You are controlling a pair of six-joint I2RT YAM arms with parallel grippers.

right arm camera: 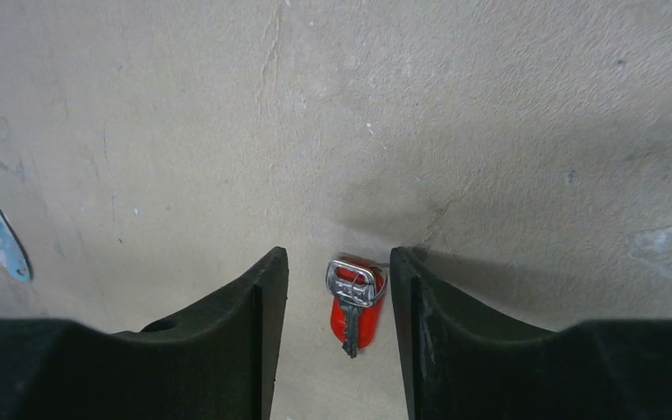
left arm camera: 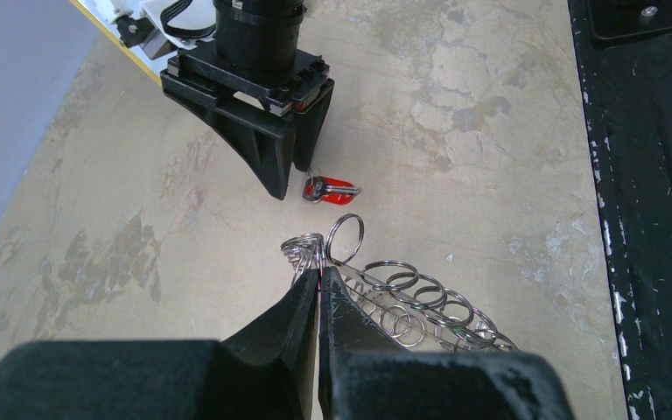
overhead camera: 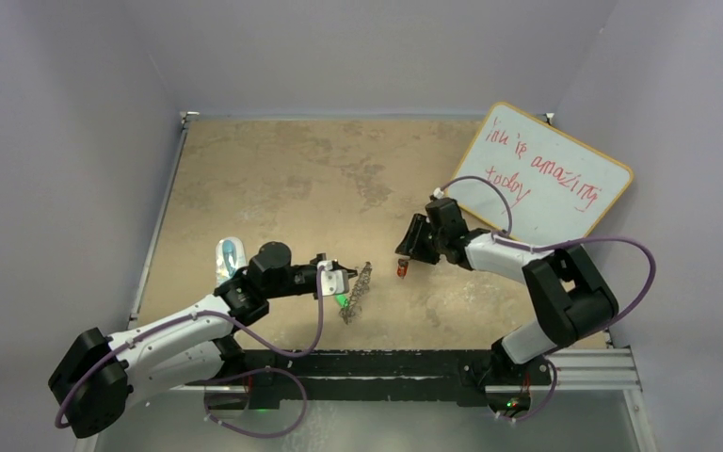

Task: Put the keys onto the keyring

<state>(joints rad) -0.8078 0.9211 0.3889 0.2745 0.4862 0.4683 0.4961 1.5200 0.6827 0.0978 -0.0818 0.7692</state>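
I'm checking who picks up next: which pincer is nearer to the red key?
Right. The right pincer straddles the red key, one finger either side, jaws open. The left pincer sits off to one side, shut on the keyring.

Keyring [left arm camera: 420,313]: we see bright polished metal wire loops.
Red key [right arm camera: 356,306]: we see a glossy red plastic head and shiny silver metal.
Right pincer [right arm camera: 337,262]: we see matt black, finely grainy plastic.
Surface [right arm camera: 490,131]: we find it matt, mottled beige, scuffed and hairline-cracked.
Whiteboard [overhead camera: 565,179]: we see a smooth white face.
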